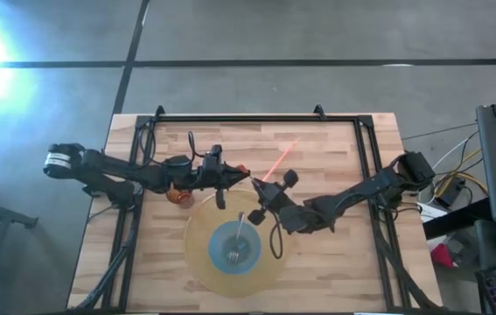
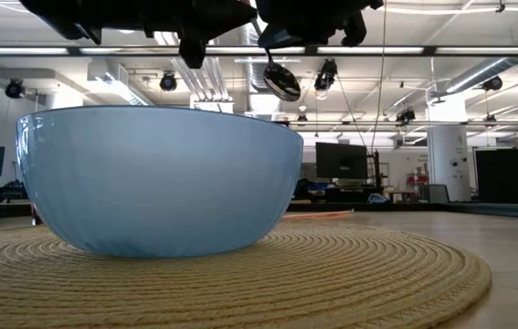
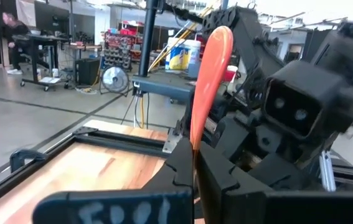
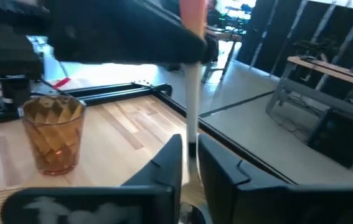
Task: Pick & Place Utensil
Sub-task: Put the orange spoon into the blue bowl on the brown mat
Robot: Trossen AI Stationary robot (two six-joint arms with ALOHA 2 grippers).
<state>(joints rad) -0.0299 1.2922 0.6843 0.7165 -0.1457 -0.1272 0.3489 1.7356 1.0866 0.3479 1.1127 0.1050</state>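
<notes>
we see our left pincer [image 1: 246,175] pinching the orange spoon [image 1: 281,160] above the tabletop [image 1: 335,262]; our right pincer [image 1: 259,203] is opening around its stem. placing remains; a fork [image 1: 237,238] already rests in the bowl [image 1: 234,249].

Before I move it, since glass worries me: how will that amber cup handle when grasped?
The amber cup looks like faceted glass, so probably rigid, breakable and a bit slippery. It stands upright and tapers toward its base, so a sideways nudge might tip it.
</notes>
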